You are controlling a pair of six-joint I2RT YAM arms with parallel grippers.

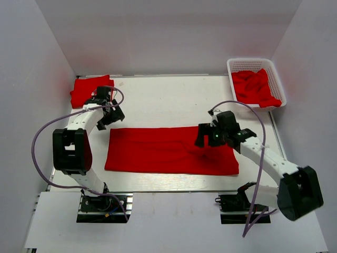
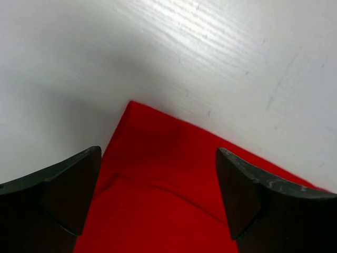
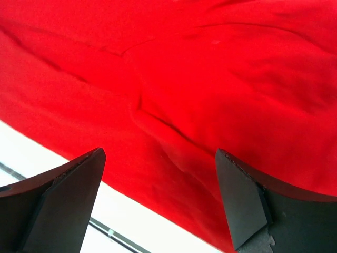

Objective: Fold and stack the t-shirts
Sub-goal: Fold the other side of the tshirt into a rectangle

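Observation:
A red t-shirt (image 1: 168,151) lies folded into a long flat strip across the middle of the table. A folded red t-shirt (image 1: 87,88) lies at the far left corner. More red t-shirts (image 1: 255,87) lie crumpled in the basket. My left gripper (image 1: 108,113) is open above the strip's far left corner (image 2: 152,174), holding nothing. My right gripper (image 1: 202,138) is open above the strip's right part (image 3: 210,95), holding nothing.
A white lattice basket (image 1: 277,79) stands at the far right corner. White walls close in the table on the left, back and right. The table's near edge (image 3: 105,229) shows in the right wrist view. Purple cables loop from both arms.

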